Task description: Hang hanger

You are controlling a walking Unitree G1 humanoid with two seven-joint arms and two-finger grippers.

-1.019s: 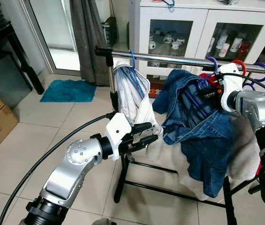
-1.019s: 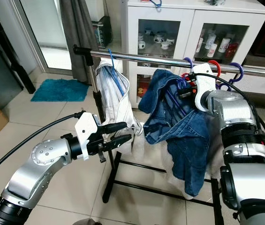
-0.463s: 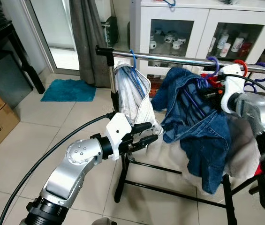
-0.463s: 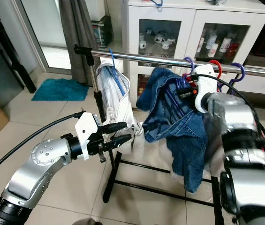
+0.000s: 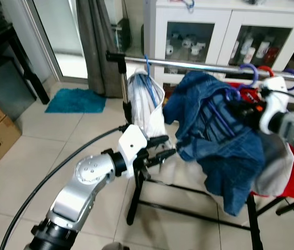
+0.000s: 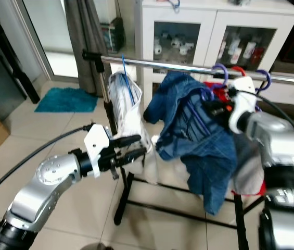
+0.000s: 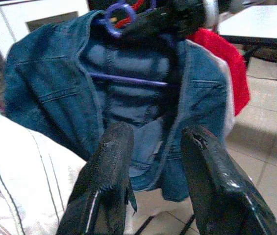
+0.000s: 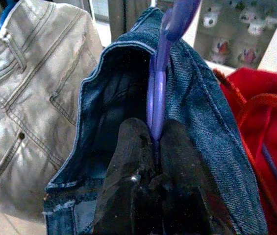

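Beside the chrome clothes rail (image 5: 188, 64), the right gripper (image 8: 150, 147) is clamped on the shoulder bar of a purple hanger (image 8: 159, 93) that carries a blue denim jacket (image 5: 219, 140). The right wrist view shows the black fingers pinching the purple plastic with the denim collar wrapped round it, which the head views leave blurred. The left wrist view looks across at the jacket front, with the hanger's crossbar lying level and its hook (image 7: 114, 17) curling above the collar. In the left eye view the hook (image 5: 248, 73) stands upright, near the rail; whether it rests on the rail cannot be told. The hanger's long axis runs slanted down toward the robot's right.

Compared with a second ago, the hanger and jacket sit further toward the robot's right, and a red garment (image 5: 292, 172) now shows behind them.

The left gripper (image 5: 166, 147) hovers by a white garment (image 5: 147, 104), fingers apart, holding nothing.
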